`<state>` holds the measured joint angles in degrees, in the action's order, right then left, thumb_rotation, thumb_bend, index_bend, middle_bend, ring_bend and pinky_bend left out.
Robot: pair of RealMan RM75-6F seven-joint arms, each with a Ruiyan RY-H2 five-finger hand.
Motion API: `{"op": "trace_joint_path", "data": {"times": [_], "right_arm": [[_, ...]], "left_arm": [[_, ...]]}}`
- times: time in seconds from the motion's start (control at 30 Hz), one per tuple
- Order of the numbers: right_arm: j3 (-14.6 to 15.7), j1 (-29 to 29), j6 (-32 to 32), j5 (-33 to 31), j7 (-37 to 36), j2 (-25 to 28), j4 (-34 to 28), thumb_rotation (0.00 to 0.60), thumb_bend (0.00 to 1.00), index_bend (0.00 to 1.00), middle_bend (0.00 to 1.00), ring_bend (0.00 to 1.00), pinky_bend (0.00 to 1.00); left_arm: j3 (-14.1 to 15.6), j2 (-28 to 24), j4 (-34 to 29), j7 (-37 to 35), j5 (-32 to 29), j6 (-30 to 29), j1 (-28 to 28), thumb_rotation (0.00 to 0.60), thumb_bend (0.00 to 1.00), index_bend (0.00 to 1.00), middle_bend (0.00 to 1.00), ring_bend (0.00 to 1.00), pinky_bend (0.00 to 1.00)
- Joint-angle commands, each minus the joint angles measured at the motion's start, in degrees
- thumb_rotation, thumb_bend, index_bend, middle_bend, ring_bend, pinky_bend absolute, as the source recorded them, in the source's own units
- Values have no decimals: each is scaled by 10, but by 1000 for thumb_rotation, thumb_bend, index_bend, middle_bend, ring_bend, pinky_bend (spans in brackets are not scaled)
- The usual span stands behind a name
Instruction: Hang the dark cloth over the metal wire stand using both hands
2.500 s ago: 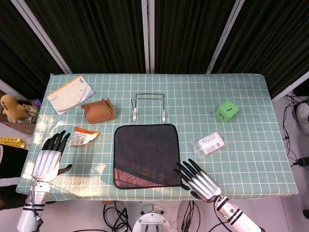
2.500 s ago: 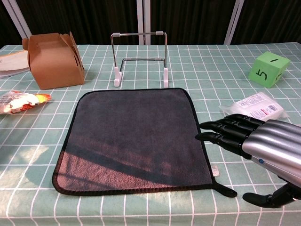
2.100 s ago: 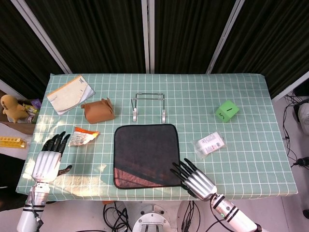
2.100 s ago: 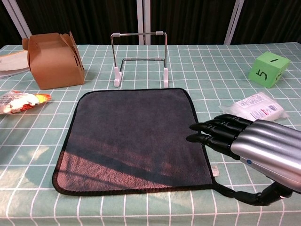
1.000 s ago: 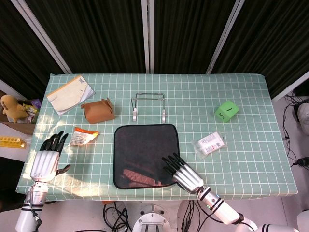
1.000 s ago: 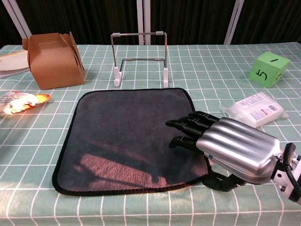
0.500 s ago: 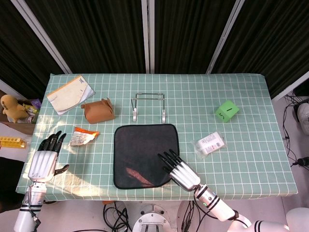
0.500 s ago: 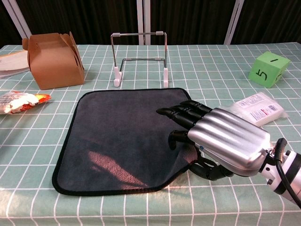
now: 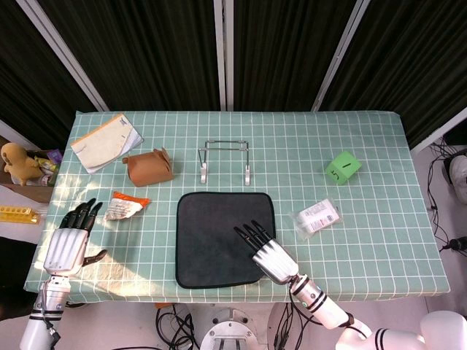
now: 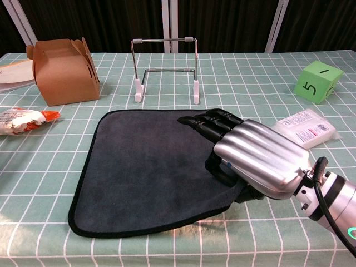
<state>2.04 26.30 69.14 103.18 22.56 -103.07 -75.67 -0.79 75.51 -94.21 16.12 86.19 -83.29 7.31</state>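
Right robot hand lying on the cloth's near right corner, thumb tucked beneath, pinching that edge. Left robot hand spread wide, holding nothing, at the bench's near left. Stand just beyond the cloth.

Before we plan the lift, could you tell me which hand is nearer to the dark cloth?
Right. The right hand rests on the dark cloth at its right side; the left hand lies well off its left edge.

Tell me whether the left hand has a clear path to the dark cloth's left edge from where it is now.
Probably yes. The left hand is open at the table's left edge, and only bare tablecloth lies between it and the dark cloth; the snack packet sits further back.
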Motion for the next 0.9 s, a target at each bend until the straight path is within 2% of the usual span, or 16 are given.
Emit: {"op": "trace_joint_path", "data": {"times": [0.03,0.2,0.3,0.47,0.57,0.67,0.9], "right_arm": [[-9,7,9,3,-10,-7,7,600,414,977,0,0,0],[-36,25,6,-8,-13,-8,-1,600,425,994,0,0,0],[-64,44,-16,-30,-12,-8,-18,600,426,991,0,0,0],[-127,89,-64,-76,21,-19,-48,600,428,989,0,0,0],[-160,115,-89,-104,56,-25,-64,600,429,984,0,0,0],[-187,138,-107,-128,96,-31,-80,600,431,981,0,0,0],[-244,186,-133,-199,183,-44,-101,600,442,979,0,0,0]], "left_arm": [[3,-3,-2,-10,4,2,0,600,0,25,40,65,184],[7,-8,-9,-32,16,8,5,600,0,26,54,65,184],[10,-7,-13,-57,28,11,9,600,0,29,78,72,187],[12,2,-24,-134,46,17,19,584,0,68,153,140,239],[14,2,-38,-161,44,40,31,472,0,98,173,169,272],[17,1,-55,-174,35,77,47,411,0,105,180,175,279],[9,9,-85,-215,-3,155,87,198,0,107,185,175,280]]}}
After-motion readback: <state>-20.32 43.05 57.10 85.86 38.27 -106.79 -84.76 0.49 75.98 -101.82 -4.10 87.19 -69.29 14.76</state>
